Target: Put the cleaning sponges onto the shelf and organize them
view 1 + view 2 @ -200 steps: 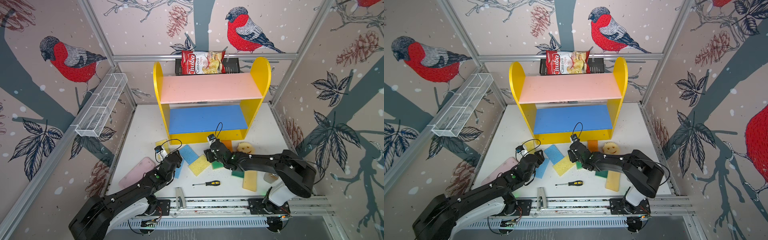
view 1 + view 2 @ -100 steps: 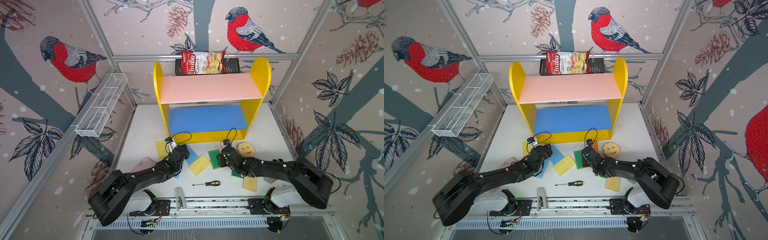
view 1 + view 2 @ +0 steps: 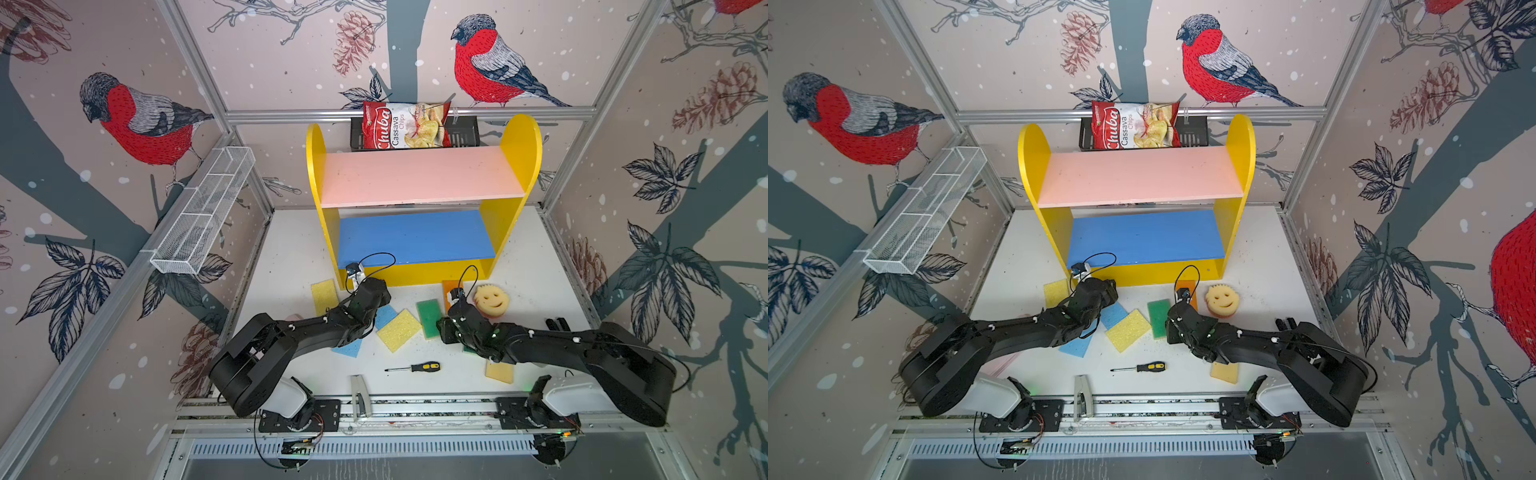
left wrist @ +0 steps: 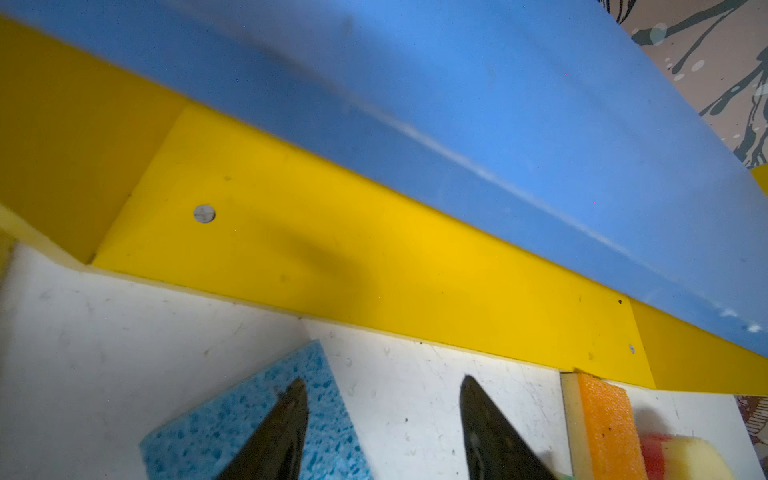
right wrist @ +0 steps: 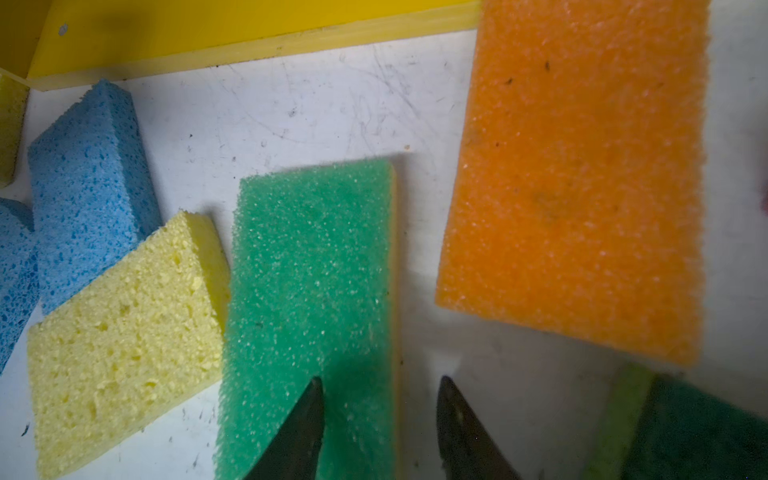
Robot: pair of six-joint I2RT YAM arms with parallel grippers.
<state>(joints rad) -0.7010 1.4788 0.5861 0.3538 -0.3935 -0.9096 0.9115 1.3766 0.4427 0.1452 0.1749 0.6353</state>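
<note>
Shelf (image 3: 521, 158) stands at the back of the surface (image 3: 291, 249). Pink board (image 3: 419, 176) and blue board (image 3: 415, 237) are both bare, no sponge on either yet. All the sponges in view lie loose on the surface in front of the yellow base, within short reach of both arms. Left arm (image 3: 316, 328) is stretched low toward the base. Left jaws are wide and empty, one tip over the corner of a blue sponge (image 4: 249, 424), the other over bare surface. They hover above the surface, not gripping yet. Right arm (image 3: 540, 340) reaches in from its own side. Right jaws are moderately apart and hold nothing, one tip above the green sponge (image 5: 311, 270), the other just off its long edge. Reads as a line-up for a grip across that edge, since a flat foam piece offers little else to take. Yellow sponge (image 5: 124, 324) touches or nearly touches the green one's other long side and might be dragged along. Orange sponge (image 5: 573, 187) lies just beside, near the base, with the smiley sponge (image 3: 490, 299) beyond it. Screwdriver (image 3: 415, 368) lies nearer the arm mounts, clear of both and no part of the job. Each arm keeps to its own side, so neither crosses the other.
</note>
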